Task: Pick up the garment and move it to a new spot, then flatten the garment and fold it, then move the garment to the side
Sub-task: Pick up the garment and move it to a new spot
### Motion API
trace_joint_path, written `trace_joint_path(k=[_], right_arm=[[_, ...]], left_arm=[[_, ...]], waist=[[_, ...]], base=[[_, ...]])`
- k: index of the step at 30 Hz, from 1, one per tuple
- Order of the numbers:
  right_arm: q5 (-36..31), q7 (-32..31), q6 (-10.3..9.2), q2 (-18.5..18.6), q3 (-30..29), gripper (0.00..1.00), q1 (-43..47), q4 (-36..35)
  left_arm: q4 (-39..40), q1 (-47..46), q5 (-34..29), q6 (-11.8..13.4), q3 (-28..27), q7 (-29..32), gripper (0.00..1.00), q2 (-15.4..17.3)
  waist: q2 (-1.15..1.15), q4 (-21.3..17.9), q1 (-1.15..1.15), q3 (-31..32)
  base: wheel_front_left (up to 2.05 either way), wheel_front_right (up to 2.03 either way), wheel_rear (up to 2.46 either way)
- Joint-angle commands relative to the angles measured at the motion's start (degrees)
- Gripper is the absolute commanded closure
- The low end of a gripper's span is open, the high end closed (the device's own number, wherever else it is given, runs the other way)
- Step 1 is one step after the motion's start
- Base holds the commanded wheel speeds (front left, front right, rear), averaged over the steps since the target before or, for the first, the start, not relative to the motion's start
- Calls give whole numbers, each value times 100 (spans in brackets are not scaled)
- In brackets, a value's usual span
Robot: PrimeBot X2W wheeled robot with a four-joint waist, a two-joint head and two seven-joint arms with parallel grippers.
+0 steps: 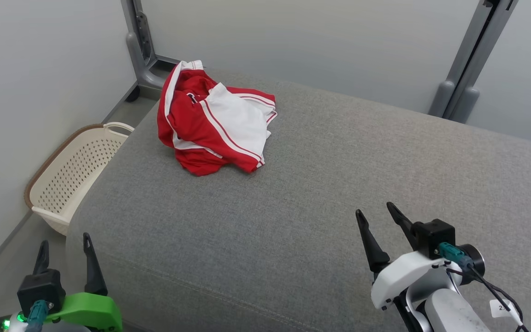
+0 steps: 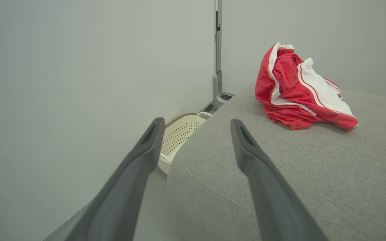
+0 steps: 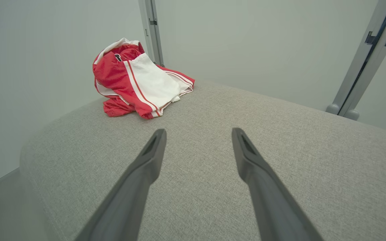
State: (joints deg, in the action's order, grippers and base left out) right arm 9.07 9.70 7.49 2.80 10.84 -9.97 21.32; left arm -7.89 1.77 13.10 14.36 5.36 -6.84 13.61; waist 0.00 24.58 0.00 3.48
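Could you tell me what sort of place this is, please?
Probably a lab bay staged for laundry folding: bare pale partition walls on grey metal posts, a grey upholstered platform with a crumpled red-and-white garment, and a cream laundry basket beside it on the floor.

A red garment [image 1: 187, 124] with white panels and striped trim is seen crumpled in a heap (not spread flat). It is laid near the far left corner of the grey padded bench [image 1: 321, 193], well back from its near edge.

garment [image 1: 215, 124] on cushion [image 1: 321, 193], basket [image 1: 74, 173] left
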Motion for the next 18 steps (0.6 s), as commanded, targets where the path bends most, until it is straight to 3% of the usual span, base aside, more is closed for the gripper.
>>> trace_joint_path(k=[1,9,18], right_arm=[[27,28,0,19,31,0,-20,2],[-26,-16,0,19,44,0,-87,-4],[-9,-85,0,112,129,0,-219,-32]], left_arm=[[14,14,67,-24,-19,-51,0,-24],[-68,-355,304,-139,-126,-152,0,-1],[-838,-1366,517,-554,-129,-218,0,161]], waist=[[0,-52,0,-10],[0,-300,0,-92],[0,-679,0,-216]], base=[[0,0,0],[0,0,0],[0,0,0]])
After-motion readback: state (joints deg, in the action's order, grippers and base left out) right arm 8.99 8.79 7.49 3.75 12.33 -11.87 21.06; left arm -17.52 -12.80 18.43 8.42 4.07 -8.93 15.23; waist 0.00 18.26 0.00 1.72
